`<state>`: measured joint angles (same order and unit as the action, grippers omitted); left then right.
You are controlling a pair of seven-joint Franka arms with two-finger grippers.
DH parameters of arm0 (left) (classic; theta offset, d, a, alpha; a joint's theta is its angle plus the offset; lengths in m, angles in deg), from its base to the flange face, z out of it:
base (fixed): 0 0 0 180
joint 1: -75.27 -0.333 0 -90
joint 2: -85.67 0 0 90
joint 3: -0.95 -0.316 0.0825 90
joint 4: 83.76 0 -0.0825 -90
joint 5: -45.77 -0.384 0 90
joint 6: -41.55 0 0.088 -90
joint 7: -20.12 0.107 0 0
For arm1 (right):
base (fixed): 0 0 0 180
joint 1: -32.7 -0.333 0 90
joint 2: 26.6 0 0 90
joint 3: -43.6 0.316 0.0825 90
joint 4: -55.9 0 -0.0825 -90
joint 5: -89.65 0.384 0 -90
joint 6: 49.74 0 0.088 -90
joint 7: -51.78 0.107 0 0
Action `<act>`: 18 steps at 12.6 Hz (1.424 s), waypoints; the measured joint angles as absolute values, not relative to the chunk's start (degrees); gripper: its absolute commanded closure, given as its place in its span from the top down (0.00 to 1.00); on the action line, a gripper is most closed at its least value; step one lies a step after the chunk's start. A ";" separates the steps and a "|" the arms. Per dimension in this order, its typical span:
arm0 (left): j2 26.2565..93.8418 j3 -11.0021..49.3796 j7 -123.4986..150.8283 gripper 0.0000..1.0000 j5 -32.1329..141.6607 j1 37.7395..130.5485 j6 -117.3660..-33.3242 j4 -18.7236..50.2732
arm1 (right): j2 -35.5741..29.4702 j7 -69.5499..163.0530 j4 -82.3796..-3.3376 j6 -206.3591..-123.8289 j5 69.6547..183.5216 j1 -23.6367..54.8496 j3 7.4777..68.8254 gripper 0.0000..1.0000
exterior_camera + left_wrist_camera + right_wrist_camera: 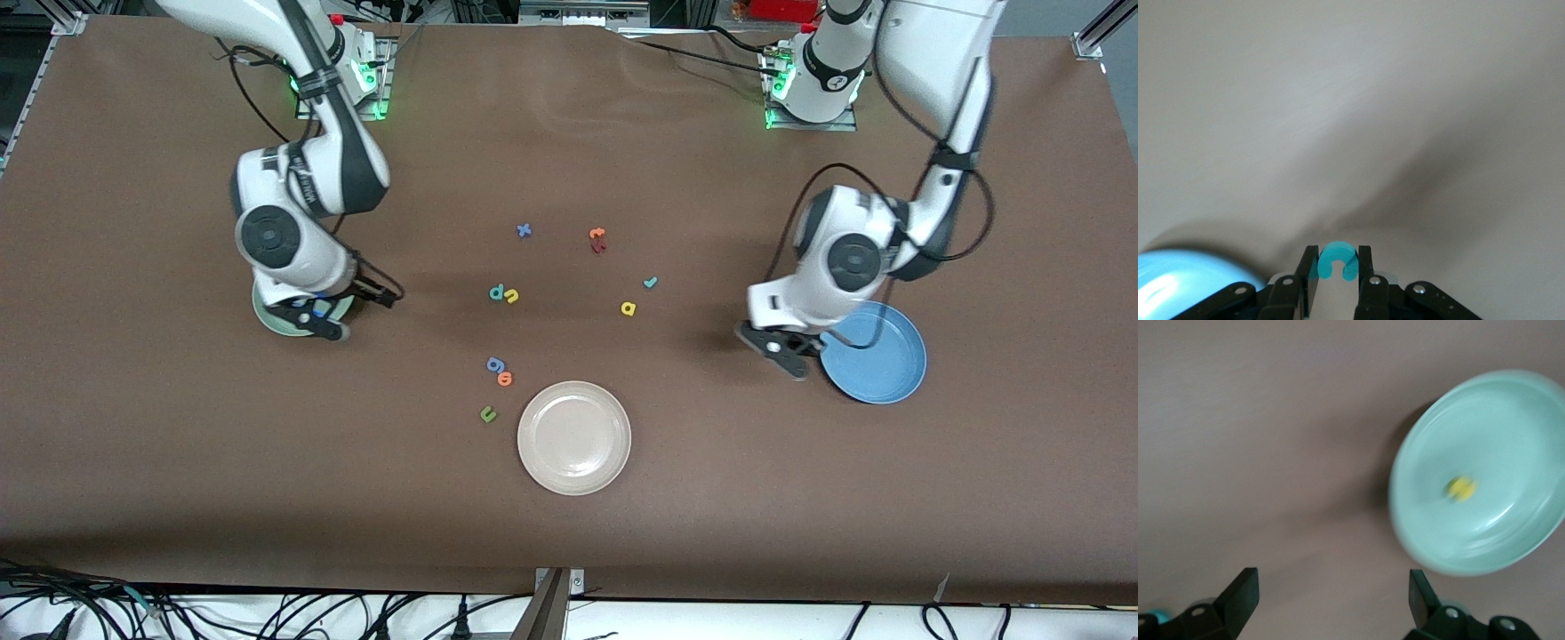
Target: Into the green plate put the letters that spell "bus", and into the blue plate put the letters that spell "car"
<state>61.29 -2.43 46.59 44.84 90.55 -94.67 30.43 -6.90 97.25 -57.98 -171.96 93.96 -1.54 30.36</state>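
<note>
Gripping teal c [1337, 260], left pincer [1338, 270] beside blue plate [1185, 283], right pincer [1331, 593] spread wide beside green plate [1418, 453]

Even overhead light falls on the counter [569, 533], with soft shadows beneath both arms. Both wrist views are motion-blurred; the green plate [1485, 473] smears, and the left wrist view looks washed out.

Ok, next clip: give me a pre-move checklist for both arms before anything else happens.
1. Left gripper shut on the small teal foam c: ok.
2. Left gripper over the round bright blue plate for a drop: not ok, it hangs beside the rim.
3. Right gripper open, holding nothing: ok.
4. Small yellow foam letter in the round pale mint-green plate: ok; which letter, cannot tell.
5. Teal b and yellow u in the green plate: not ok, on the table.
</note>
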 measured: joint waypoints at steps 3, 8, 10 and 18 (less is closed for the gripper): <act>62.11 -4.37 47.97 0.14 44.98 87.35 -90.92 30.67 | -4.43 113.16 -55.38 -173.69 93.96 -3.08 35.49 0.90; 61.27 -5.40 49.83 0.15 44.99 81.18 -90.10 32.00 | 4.05 133.37 -49.05 -179.52 93.97 -10.97 36.32 0.54; 59.43 -5.43 50.38 0.15 44.99 79.27 -90.53 32.10 | 7.86 139.73 -45.28 -180.36 93.97 -13.39 36.34 0.53; 56.47 -5.04 52.21 0.74 44.99 78.01 -93.48 30.89 | 13.56 145.78 -41.80 -182.96 93.97 -15.48 36.32 0.50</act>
<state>56.47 -5.04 52.21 44.99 78.01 -93.48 30.89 13.56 145.78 -41.80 -182.96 93.97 -15.48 36.32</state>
